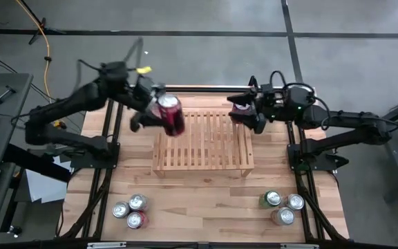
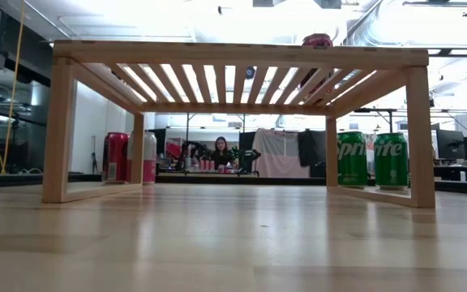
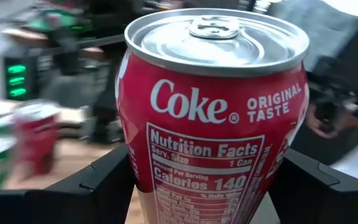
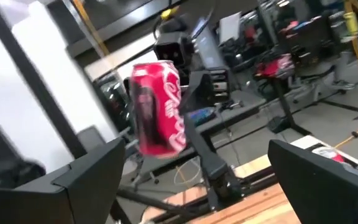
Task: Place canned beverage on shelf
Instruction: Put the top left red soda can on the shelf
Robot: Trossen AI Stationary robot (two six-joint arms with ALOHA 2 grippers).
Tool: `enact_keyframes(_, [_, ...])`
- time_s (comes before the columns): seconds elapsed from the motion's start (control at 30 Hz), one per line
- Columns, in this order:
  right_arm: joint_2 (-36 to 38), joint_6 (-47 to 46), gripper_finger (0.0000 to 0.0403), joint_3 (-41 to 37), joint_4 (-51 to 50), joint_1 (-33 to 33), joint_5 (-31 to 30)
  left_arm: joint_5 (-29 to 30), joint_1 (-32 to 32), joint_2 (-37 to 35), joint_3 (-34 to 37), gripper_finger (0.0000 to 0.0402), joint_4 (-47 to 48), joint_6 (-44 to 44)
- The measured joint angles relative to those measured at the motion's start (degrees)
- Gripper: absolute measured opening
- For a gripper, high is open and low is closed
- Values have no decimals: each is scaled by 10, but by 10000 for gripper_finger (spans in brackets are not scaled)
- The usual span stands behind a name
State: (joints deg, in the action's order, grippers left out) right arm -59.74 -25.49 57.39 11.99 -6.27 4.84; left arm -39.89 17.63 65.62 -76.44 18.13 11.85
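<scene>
left pincer (image 1: 159, 111) pinched the Coke can (image 1: 171, 115) mid-body, above the shelf (image 1: 202, 149) left end | right pincer (image 1: 244, 111) spread, empty, over right end | can looked slick, dentable, probably full-heavy, so I'd hold the sides

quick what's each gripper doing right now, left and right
Left gripper: shut on the Coke can, above the shelf's far left corner.
Right gripper: open, empty.
</scene>
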Motion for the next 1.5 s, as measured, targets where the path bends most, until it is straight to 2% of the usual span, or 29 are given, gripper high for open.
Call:
enact_keyframes(0.07, [-19, 22, 381, 20, -2, 10, 11, -33, -23, 31, 0, 280, -41, 0])
enact_keyframes(0.17, [-44, 62, 381, 57, -12, 22, 19, -52, -47, 76, 0, 280, -96, 18])
enact_keyframes(0.47, [-112, 133, 381, 172, -145, 46, 18, -15, -59, 154, 0, 280, -122, 10])
enact_keyframes(0.77, [-177, 137, 381, 230, -232, 53, 15, 32, -74, 173, 0, 280, -122, -32])
enact_keyframes(0.9, [-188, 118, 381, 233, -240, 53, 28, 57, -79, 173, 0, 280, -121, -59])
enact_keyframes(1.1, [-190, 103, 379, 233, -236, 54, 53, 60, -79, 173, 0, 280, -120, -61])
enact_keyframes(1.2, [-190, 101, 362, 233, -237, 57, 50, 60, -79, 173, 0, 280, -121, -60])
enact_keyframes(1.37, [-190, 94, 290, 233, -237, 57, 51, 61, -80, 172, 0, 286, -120, -40])
enact_keyframes(1.5, [-189, 96, 282, 233, -237, 56, 52, 70, -80, 172, 0, 319, -121, -35])
